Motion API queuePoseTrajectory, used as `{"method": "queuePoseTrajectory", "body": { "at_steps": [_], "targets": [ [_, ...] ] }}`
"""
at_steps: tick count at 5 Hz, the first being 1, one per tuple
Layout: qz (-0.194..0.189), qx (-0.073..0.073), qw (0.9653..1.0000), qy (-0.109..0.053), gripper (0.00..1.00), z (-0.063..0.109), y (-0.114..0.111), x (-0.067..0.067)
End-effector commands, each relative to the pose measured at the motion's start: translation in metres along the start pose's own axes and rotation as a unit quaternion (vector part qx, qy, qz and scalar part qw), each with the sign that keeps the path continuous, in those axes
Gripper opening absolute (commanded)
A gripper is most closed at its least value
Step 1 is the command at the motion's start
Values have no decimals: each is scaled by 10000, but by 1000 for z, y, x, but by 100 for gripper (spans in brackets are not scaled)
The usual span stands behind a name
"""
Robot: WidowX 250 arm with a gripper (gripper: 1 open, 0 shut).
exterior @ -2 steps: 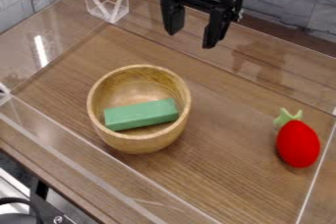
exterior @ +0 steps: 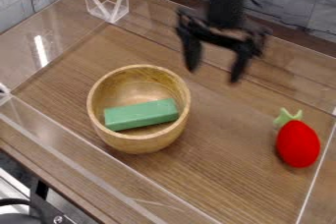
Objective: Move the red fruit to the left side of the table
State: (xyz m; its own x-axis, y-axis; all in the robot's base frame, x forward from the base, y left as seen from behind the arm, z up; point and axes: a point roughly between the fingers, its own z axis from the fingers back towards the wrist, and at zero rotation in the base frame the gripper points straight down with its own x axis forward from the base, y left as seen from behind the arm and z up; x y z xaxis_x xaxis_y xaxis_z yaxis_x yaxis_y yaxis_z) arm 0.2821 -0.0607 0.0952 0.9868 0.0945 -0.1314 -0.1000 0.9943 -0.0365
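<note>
The red fruit lies on the table near its right edge, a bright red strawberry-like toy with a green cap pointing up-left. My gripper hangs above the table's middle-right, pointing down, blurred by motion. Its two black fingers stand wide apart with nothing between them. The gripper is up and to the left of the fruit, well apart from it.
A wooden bowl left of centre holds a green rectangular block. Low clear acrylic walls border the tabletop. A small clear stand sits at the back left corner.
The gripper has come down and toward the right, nearer the fruit, still open. The fruit, bowl and block have not moved.
</note>
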Motion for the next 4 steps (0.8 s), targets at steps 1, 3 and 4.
{"method": "queuePoseTrajectory", "body": {
  "at_steps": [1, 3, 4],
  "targets": [
    [158, -174, 9993, -293, 100, -1, -31, -3],
    [201, -538, 9964, -630, 100, -30, -69, -2],
    [239, -675, 9935, -885, 100, -46, -81, 3]
  ]
}}
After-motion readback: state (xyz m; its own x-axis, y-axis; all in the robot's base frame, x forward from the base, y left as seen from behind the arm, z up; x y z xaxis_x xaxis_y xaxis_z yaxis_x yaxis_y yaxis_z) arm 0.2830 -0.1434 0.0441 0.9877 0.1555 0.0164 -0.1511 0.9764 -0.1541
